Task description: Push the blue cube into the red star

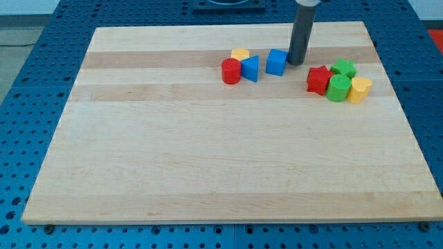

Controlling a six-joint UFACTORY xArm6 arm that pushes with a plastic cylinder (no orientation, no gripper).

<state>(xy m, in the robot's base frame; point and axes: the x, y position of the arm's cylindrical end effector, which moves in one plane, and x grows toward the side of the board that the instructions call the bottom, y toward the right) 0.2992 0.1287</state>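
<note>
The blue cube (277,61) sits near the top of the wooden board, right of centre. The red star (318,79) lies lower and further to the view's right, a small gap away from the cube. My tip (297,62) stands on the board right against the cube's right side, between the cube and the red star.
A red cylinder (230,71), a yellow block (240,54) and a blue triangular block (250,68) cluster left of the cube. A green star (343,68), a green cylinder (338,88) and a yellow block (359,89) crowd the red star's right side. The board's top edge (228,28) is close.
</note>
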